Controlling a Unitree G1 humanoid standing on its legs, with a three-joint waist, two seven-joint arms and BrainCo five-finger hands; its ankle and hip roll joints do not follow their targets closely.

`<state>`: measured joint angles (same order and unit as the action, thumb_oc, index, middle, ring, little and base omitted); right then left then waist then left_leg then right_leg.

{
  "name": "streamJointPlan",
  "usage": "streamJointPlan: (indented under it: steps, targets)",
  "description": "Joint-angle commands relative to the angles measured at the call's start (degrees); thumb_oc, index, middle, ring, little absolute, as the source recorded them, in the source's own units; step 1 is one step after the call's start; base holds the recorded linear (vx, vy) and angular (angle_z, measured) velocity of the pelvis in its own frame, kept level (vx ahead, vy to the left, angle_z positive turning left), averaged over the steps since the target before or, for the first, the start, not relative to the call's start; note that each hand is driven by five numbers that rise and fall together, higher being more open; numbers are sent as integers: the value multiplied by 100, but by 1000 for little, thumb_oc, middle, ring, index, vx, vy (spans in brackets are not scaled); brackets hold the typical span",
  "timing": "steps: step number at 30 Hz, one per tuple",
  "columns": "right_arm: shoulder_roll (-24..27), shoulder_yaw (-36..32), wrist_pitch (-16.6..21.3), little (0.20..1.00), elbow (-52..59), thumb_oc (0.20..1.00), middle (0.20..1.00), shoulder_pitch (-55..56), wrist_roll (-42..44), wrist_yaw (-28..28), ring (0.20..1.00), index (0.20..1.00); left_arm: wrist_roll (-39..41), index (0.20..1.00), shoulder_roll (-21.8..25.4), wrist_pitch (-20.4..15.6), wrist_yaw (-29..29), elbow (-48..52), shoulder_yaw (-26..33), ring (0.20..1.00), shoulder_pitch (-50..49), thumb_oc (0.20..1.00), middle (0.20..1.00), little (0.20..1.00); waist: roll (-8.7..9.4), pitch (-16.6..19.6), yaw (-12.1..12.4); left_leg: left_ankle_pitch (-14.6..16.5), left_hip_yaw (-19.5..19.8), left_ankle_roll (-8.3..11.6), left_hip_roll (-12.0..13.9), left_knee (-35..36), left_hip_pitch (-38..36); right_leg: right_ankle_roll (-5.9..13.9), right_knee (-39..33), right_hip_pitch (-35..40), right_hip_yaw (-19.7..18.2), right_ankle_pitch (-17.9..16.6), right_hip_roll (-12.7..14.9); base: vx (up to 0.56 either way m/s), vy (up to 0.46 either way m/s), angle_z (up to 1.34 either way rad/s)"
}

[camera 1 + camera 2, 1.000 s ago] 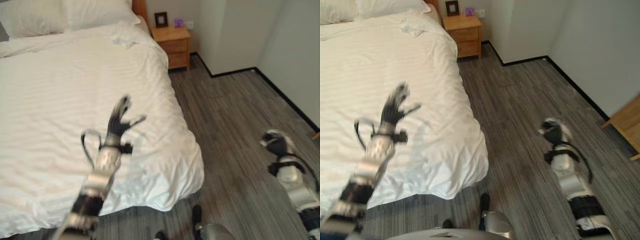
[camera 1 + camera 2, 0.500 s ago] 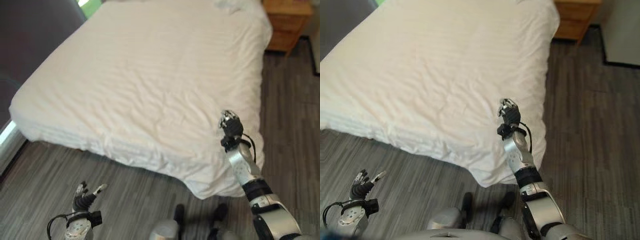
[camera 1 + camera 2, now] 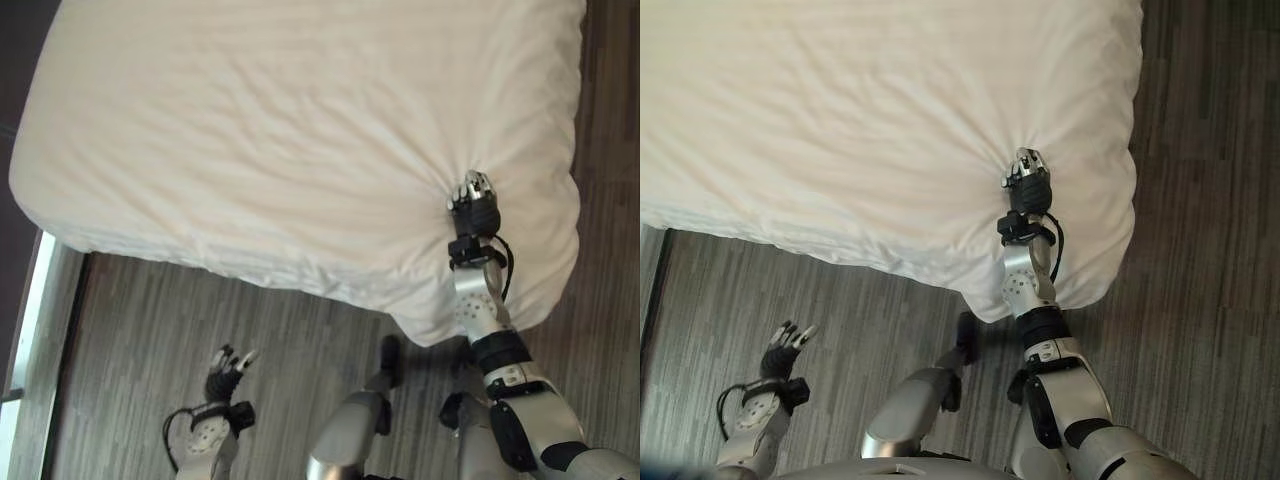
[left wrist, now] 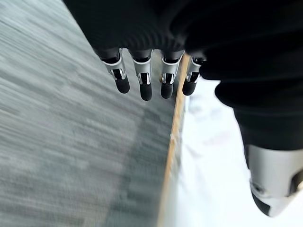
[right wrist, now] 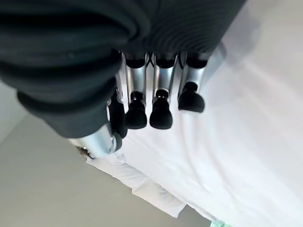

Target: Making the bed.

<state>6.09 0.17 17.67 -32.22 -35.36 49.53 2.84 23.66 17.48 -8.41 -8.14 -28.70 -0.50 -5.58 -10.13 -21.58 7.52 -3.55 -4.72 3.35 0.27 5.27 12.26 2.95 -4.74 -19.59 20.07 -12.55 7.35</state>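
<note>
The bed's white duvet (image 3: 300, 130) lies spread over the mattress, its foot edge hanging toward the floor. My right hand (image 3: 476, 205) rests on the duvet near the foot corner on my right. Its fingers (image 5: 161, 113) are curled and pinch the cloth, and creases fan out from the grip. My left hand (image 3: 228, 368) hangs low over the floor in front of the bed, apart from the duvet, with its fingers (image 4: 144, 87) straight and nothing in it.
Grey wood-plank floor (image 3: 150, 330) runs along the foot of the bed and on past its right side (image 3: 1210, 250). A pale strip along a dark wall or window base (image 3: 35, 300) borders the floor at the far left.
The camera has swung down over the foot of the bed. My right hand has settled onto the duvet near the corner and closed on it, and creases now gather there. The left hand has come down low.
</note>
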Motion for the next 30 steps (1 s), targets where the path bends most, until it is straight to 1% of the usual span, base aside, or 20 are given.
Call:
streamJointPlan:
  steps: [1, 3, 4, 5, 6, 7, 8, 9, 10, 12, 13, 15, 16, 17, 18, 19, 22, 23, 25, 30]
  targets:
    - [1266, -2019, -293, 200, -1796, 200, 200, 2115, 187, 1074, 200, 200, -484, 1000, 446, 24, 339, 136, -262, 1000, -3, 1000, 1000, 1000, 142, 8, -461, 55, -346, 273, 324, -27, 204, 600, -26, 498, -684, 945, 431, 74, 182, -14]
    - [1486, -2376, -334, 200, -1821, 200, 200, 2488, 172, 1061, 200, 200, -538, 1000, 441, 111, 438, 166, -389, 1000, 71, 1000, 1000, 1000, 315, 109, -695, 197, -452, 208, 281, -27, 21, 651, -26, 560, -757, 926, 452, 70, 129, -15]
    - [1489, -2384, -335, 200, -1820, 200, 200, 2495, 173, 1055, 200, 200, -537, 1000, 441, 111, 439, 166, -397, 1000, 73, 1000, 1000, 1000, 319, 109, -685, 166, -462, 198, 272, -27, 35, 649, -26, 541, -767, 895, 461, 98, 112, -16]
    - [1608, -2565, -386, 200, -1670, 200, 200, 2771, 99, 1033, 200, 200, -558, 1000, 384, 213, 515, 114, -533, 1000, 187, 1000, 1000, 1000, 491, 219, -935, 336, -595, 126, 257, -27, -195, 704, -26, 639, -798, 877, 472, 71, 120, -43]
    - [1612, -2554, -424, 200, -1624, 200, 200, 2837, 39, 1029, 200, 200, -633, 1000, 315, 257, 539, 176, -690, 1000, 273, 1000, 1000, 1000, 580, 264, -1031, 399, -682, 81, 250, -27, -321, 730, -26, 690, -839, 839, 475, 70, 119, -58]
    - [1610, -2559, -428, 200, -1614, 200, 200, 2840, 35, 1033, 200, 200, -636, 1000, 312, 258, 536, 176, -693, 1000, 278, 1000, 1000, 1000, 590, 252, -1017, 371, -700, 73, 240, -27, -317, 727, -26, 676, -859, 808, 483, 57, 90, -69]
    - [1584, -2516, -425, 200, -1402, 200, 200, 2995, -135, 1071, 200, 200, -654, 1000, 207, 323, 628, 327, -885, 1000, 305, 1000, 1000, 1000, 719, 326, -1155, 499, -863, 26, 249, -27, -582, 797, -26, 786, -924, 761, 470, 20, 72, -112]
    - [1528, -2439, -440, 583, -1092, 583, 583, 3083, -316, 1123, 583, 583, -582, 1000, 132, 370, 685, 412, -971, 1000, 317, 1000, 1000, 1000, 787, 349, -1197, 514, -979, -1, 248, -27, -713, 820, -26, 834, -999, 697, 464, 49, 80, -131]
    - [1479, -2335, -459, 1000, -861, 1000, 1000, 3118, -462, 1126, 1000, 1000, -501, 1000, 95, 403, 762, 499, -1074, 1000, 324, 1000, 1000, 1000, 825, 361, -1238, 546, -1043, -28, 251, -27, -833, 839, -22, 898, -1060, 662, 451, 2, 35, -131]
    - [1382, -2091, -512, 1000, -366, 1000, 1000, 3203, -879, 1135, 1000, 1000, -475, 1000, 130, 436, 905, 752, -1307, 1000, 356, 1000, 1000, 1000, 863, 337, -1303, 561, -1199, -62, 338, -27, -1035, 855, 150, 966, -1058, 668, 429, -48, 0, -76]
    - [1374, -1883, -558, 1000, -124, 1000, 1000, 3244, -1189, 1091, 1000, 1000, -582, 1000, 202, 449, 1013, 892, -1458, 1000, 391, 1000, 1000, 1000, 843, 331, -1295, 577, -1334, -77, 433, -27, -1139, 818, 373, 990, -900, 766, 444, -138, -29, -56]
    - [1403, -1490, -742, 1000, 408, 1000, 1000, 3356, -1854, 966, 1000, 1000, -831, 1000, 394, 477, 1180, 1252, -1607, 1000, 372, 1000, 1000, 1000, 823, 382, -1215, 556, -1666, -57, 609, -27, -1307, 684, 767, 1118, -304, 1003, 596, -67, -46, -55]
    - [1364, -1389, -816, 1000, 557, 1000, 1000, 3449, -2070, 892, 1000, 1000, -937, 1000, 508, 518, 1266, 1420, -1658, 1000, 311, 1000, 1000, 1000, 818, 471, -1179, 635, -1735, -15, 667, -27, -1432, 715, 876, 1311, -92, 1162, 667, 30, -82, -92]
    - [1386, -1239, -827, 1000, 628, 1000, 1000, 3486, -2228, 846, 1000, 1000, -1057, 1000, 604, 500, 1336, 1565, -1714, 1000, 272, 1000, 1000, 1000, 814, 549, -1141, 594, -1851, -10, 720, -27, -1475, 704, 988, 1436, 122, 1190, 755, 51, -62, -106]
    - [1374, -1233, -832, 1000, 642, 1000, 1000, 3504, -2239, 852, 1000, 1000, -1062, 1000, 612, 508, 1340, 1585, -1709, 1000, 244, 1000, 1000, 1000, 822, 550, -1140, 597, -1855, -7, 720, -27, -1492, 707, 998, 1445, 117, 1201, 757, -29, -140, -67]
    - [1253, -1002, -947, 1000, 811, 1000, 1000, 3599, -2407, 686, 1000, 1000, -1319, 1000, 796, 529, 1425, 2009, -1748, 1000, 78, 1000, 1000, 1000, 831, 718, -1069, 556, -2054, -17, 763, -27, -1572, 694, 1155, 1662, 240, 1227, 882, -9, -153, -50]
    - [1321, -598, -1196, 1000, 993, 1000, 1000, 3801, -3120, 478, 1000, 1000, -1513, 1000, 868, 548, 1458, 2443, -1476, 1000, -330, 1000, 1000, 1000, 819, 1024, -878, 416, -2337, 88, 876, -52, -1640, 799, 781, 2169, 317, 1155, 969, -30, -269, -40]
    - [1320, -586, -1201, 1000, 1000, 1000, 1000, 3810, -3133, 484, 1000, 1000, -1517, 1000, 864, 552, 1459, 2456, -1466, 1000, -352, 1000, 1000, 1000, 816, 1032, -880, 412, -2346, 95, 880, -49, -1646, 797, 761, 2178, 312, 1145, 960, -31, -309, -54]
    - [1435, -442, -1333, 1000, 1163, 1000, 1000, 3909, -3591, 394, 1000, 1000, -1564, 1000, 780, 603, 1464, 2425, -1337, 1000, -519, 1000, 1000, 1000, 812, 1119, -844, 280, -2375, 182, 986, -58, -1695, 751, 525, 2296, 151, 1302, 802, 2, -285, -57]
    - [1844, -145, -1507, 1000, 1378, 1000, 1000, 3894, -4320, 212, 1000, 1000, -2049, 1000, 487, 725, 1439, 1788, -1231, 1000, -765, 1000, 1000, 1000, 613, 1187, -849, -182, -2500, 491, 1432, -114, -1869, 549, 163, 2533, 54, 1579, 370, -22, -371, -61]
